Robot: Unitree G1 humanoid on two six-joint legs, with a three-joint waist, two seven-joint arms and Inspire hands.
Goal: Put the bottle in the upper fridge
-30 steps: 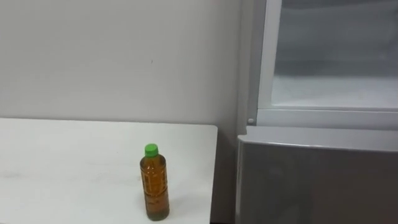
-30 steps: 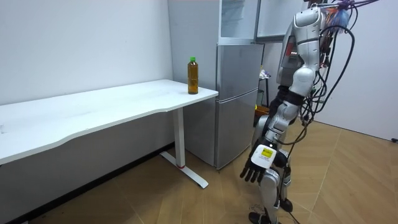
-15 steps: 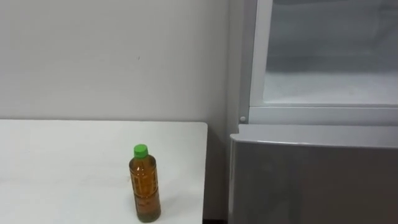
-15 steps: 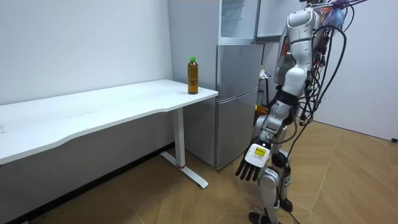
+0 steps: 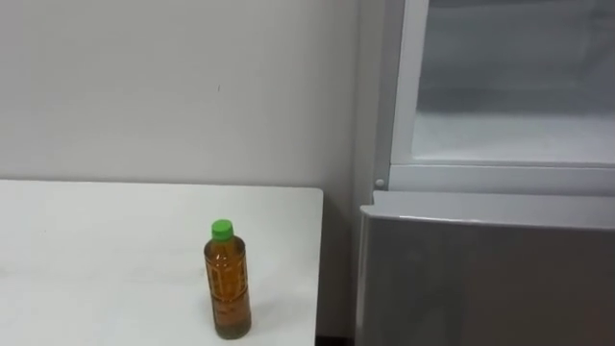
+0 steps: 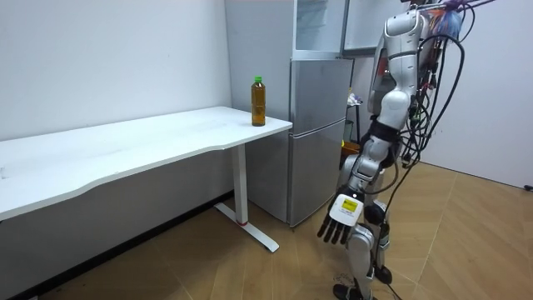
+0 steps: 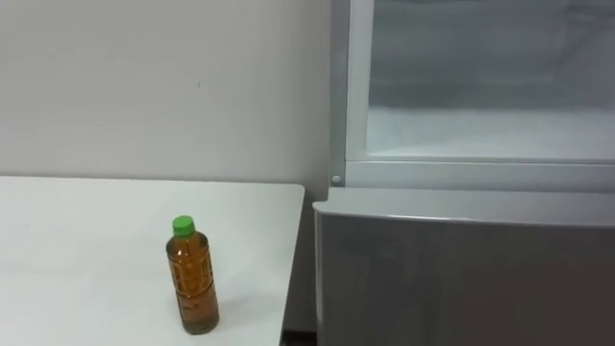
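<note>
The bottle (image 5: 228,282) stood upright on the white table (image 5: 96,259), close to the table's right end and toward its near edge, and nothing touched it. It was a clear bottle filled with an amber-brown liquid (the colour of tea), closed with a green cap (image 5: 222,229). Behind the table rose a plain pale wall (image 5: 173,86).

To the right of the table, with a narrow gap between them, stood the grey fridge (image 6: 316,133). Its lower door (image 5: 480,279) was shut, and in the eye views the top edge of this door lay a little higher than the bottle's cap. Above it the upper compartment (image 5: 509,135) showed a pale inside within a white frame, so it seemed to be open. The bottle was outside the fridge, to the left of it and lower than the upper compartment.

In the room view the robot stood upright on the wooden floor (image 6: 466,242), at the room view's right, in front of the fridge and well apart from the table. Its left hand (image 6: 343,220) hung low beside its leg, with the fingers straight and a little spread, pointing down toward the floor. This hand held nothing and was far from the bottle.
</note>
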